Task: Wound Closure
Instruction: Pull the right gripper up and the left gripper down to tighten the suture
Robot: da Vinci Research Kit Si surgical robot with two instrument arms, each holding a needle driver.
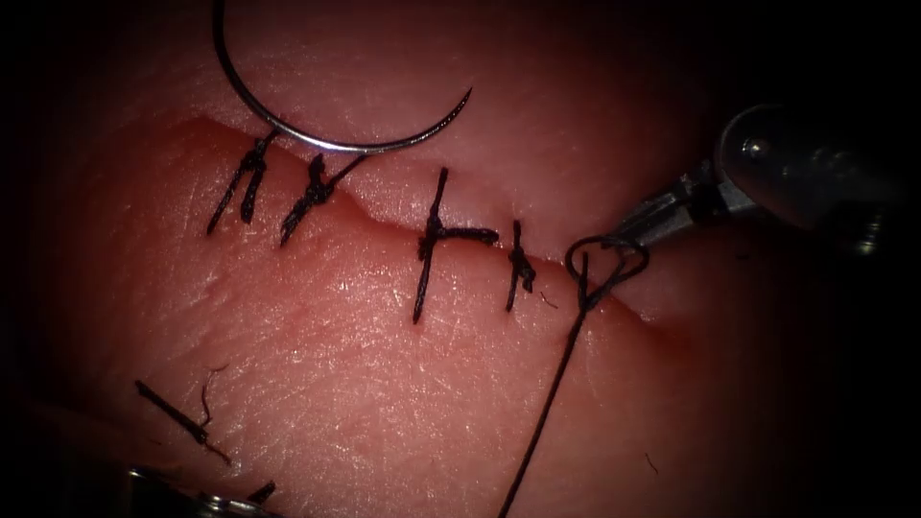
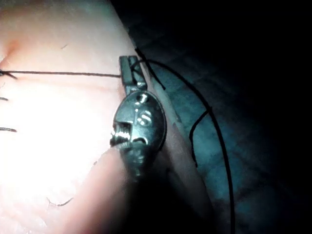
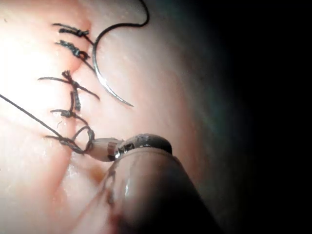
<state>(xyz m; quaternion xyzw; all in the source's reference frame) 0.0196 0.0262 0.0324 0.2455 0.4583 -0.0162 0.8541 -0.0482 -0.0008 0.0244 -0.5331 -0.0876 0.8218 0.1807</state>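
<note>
The curved needle (image 1: 317,142) lies free on the tissue (image 1: 365,403) above the cut (image 1: 379,223), over the left stitches, held by neither tool; it also shows in the right wrist view (image 3: 100,73). My right tool (image 1: 616,240) reaches in from the right to the cut's right end, its jaws shut on the thread at a small loop (image 1: 604,261) above a knot. From that knot the thread (image 1: 552,384) runs straight down to the lower edge. In the left wrist view my left tool (image 2: 129,73) is shut on this taut thread (image 2: 63,74) at the tissue's edge.
Several tied stitches (image 1: 432,235) cross the cut to the left of the loop. Cut ends of thread (image 1: 177,417) lie on the tissue at the lower left. A bit of shiny metal (image 1: 206,501) sits at the bottom edge. Slack thread (image 2: 214,141) hangs beyond the tissue's edge.
</note>
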